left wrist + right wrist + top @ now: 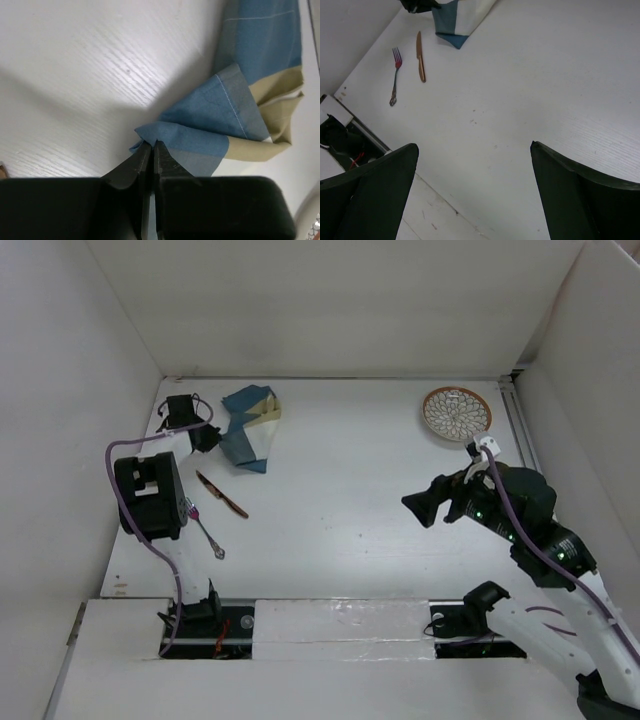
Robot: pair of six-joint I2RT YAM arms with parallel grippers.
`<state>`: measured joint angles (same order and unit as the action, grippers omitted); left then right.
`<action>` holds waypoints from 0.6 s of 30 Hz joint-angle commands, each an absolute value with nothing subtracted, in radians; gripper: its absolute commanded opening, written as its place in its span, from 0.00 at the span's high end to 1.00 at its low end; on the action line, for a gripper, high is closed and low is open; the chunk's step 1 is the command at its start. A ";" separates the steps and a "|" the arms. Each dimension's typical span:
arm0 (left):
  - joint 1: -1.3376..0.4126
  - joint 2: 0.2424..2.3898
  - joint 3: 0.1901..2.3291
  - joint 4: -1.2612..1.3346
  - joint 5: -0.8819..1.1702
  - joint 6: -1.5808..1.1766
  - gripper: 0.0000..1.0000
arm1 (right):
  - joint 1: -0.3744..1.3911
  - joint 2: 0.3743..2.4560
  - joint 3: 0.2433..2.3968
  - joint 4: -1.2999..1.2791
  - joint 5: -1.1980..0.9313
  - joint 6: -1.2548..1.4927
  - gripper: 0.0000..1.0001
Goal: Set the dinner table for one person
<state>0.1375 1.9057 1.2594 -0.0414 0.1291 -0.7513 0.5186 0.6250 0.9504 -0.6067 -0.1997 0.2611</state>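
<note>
Bench (350,490), filling the top view, is judged rigid, smooth and fixed; no grip is needed. Cloth (220,125), upper left of that view, is judged light and limp; a corner is pinched in the left tool (151,146). Right tool (474,145) is held wide, empty.

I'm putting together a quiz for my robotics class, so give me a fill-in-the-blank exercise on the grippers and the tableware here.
1. The left gripper is shut on a corner of the ____.
2. The right gripper is ____ and holds nothing.
3. The ____ lies next to the copper-coloured knife, on the side nearer the arm bases.
4. The patterned plate sits near the far ____ corner of the dinner table.

Missing words: placemat; open; fork; right.
</note>
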 commanded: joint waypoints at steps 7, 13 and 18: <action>0.011 1.697 1.368 0.044 0.240 -0.583 1.00 | 0.526 0.649 0.940 -0.512 -0.215 0.276 0.00; -0.171 1.687 1.370 0.044 0.247 -0.526 1.00 | 0.526 0.658 0.940 -0.503 -0.204 0.276 0.00; -0.351 1.687 1.298 0.055 0.193 -0.505 0.94 | 0.526 0.667 0.940 -0.503 -0.186 0.276 0.00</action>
